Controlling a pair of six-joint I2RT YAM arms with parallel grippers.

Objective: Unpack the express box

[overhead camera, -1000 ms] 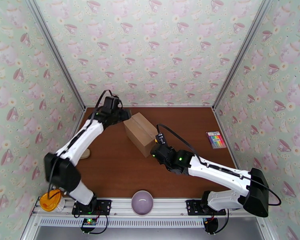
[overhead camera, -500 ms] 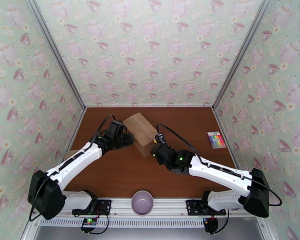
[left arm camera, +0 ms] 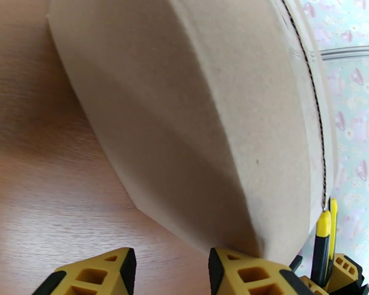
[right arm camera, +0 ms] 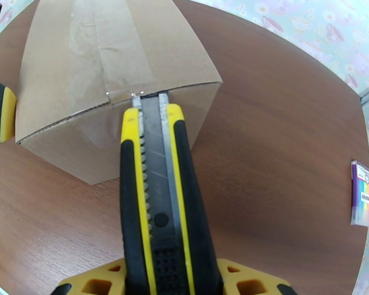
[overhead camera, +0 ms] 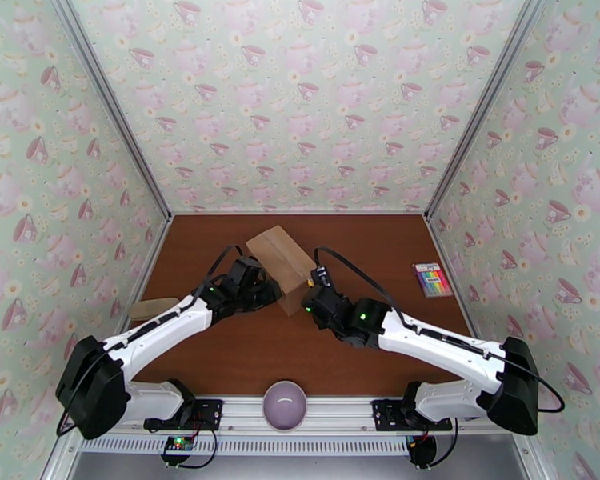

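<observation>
Mid-frame from above, the plain brown cardboard express box (overhead camera: 278, 254) rests with the left gripper (left arm camera: 170, 266), fingers spread, seemingly bracing its near corner so the right gripper (right arm camera: 169, 283), pinching a yellow-black utility knife (right arm camera: 157, 192), can slit the tape (right arm camera: 118, 55).

- Right gripper (right arm camera: 172, 283): yellow fingers clamp either side of a yellow-and-black utility knife (right arm camera: 157, 212), blade extended.
- Blade tip meets the near top edge of the express box (right arm camera: 61, 79), just where the tape strip (right arm camera: 118, 50) folds over that edge.
- Box flaps closed; box sits on the brown wood-grain table (right arm camera: 283, 158).
- Rainbow-striped packet (right arm camera: 362, 192) lies flat at the right margin, well apart from the box.
</observation>
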